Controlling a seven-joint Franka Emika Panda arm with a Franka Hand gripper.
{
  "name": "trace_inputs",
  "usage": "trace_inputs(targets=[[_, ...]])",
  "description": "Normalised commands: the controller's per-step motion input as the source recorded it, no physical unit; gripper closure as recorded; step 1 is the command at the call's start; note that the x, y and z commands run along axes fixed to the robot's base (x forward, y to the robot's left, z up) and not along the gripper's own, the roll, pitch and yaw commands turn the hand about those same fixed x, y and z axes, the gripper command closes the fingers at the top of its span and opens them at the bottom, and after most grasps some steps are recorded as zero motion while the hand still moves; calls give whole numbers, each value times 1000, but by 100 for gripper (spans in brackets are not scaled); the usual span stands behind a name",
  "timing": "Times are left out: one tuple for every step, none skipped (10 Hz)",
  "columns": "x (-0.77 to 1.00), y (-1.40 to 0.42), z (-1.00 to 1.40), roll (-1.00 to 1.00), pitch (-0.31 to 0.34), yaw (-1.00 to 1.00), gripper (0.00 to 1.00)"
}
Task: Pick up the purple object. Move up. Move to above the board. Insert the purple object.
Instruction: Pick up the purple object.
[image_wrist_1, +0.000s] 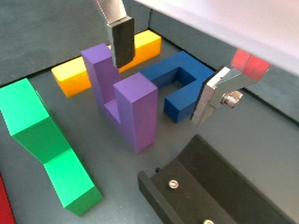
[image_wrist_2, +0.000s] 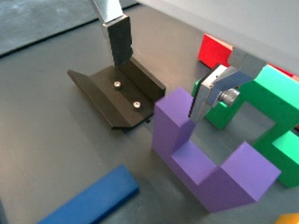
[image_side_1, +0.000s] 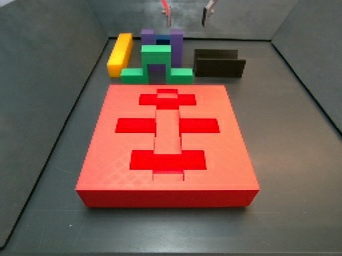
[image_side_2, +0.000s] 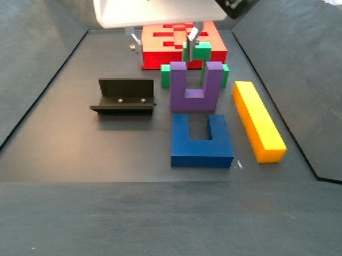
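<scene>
The purple object (image_wrist_1: 131, 105) is a U-shaped block standing prongs-up on the dark floor; it also shows in the other wrist view (image_wrist_2: 205, 166) and both side views (image_side_1: 160, 38) (image_side_2: 197, 88). My gripper (image_wrist_1: 166, 70) (image_wrist_2: 165, 70) is open and empty. It hangs above the floor, off to one side of the purple object, over the gap between it and the fixture (image_wrist_2: 117, 92). It holds nothing between its fingers (image_wrist_1: 121, 39). The gripper shows high up in both side views (image_side_1: 187, 10) (image_side_2: 163, 37). The red board (image_side_1: 167, 135) (image_side_2: 181, 40) lies flat with brighter cross-shaped recesses.
A green block (image_wrist_1: 47, 149) (image_side_1: 160, 58) stands between the purple object and the board. A blue block (image_wrist_1: 177, 83) (image_side_2: 203, 138) and a yellow bar (image_wrist_1: 84, 72) (image_side_2: 258, 120) lie beside the purple object. The fixture also shows in the side views (image_side_1: 218, 63) (image_side_2: 124, 97).
</scene>
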Motion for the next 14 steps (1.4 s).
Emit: trace_inputs(targets=[[-163, 0, -263, -3, -31, -71, 0], [-63, -14, -246, 0, -29, -129, 0], [-31, 0, -246, 0, -16, -214, 0], [-29, 0, -249, 0, -11, -254, 0], [0, -14, -249, 0, -11, -314, 0], [-77, 0, -223, 0, 0, -249, 0], [-91, 0, -183, 0, 0, -169, 0], [-37, 0, -191, 0, 0, -120, 0], [0, -74, -206, 0, 0, -106, 0], [0, -111, -203, 13, 0, -83, 0], [0, -103, -174, 34, 0, -63, 0], [-6, 0, -111, 63, 0, -29, 0], [0, 0, 0, 6, 0, 0, 0], [0, 0, 0, 0, 0, 0, 0]])
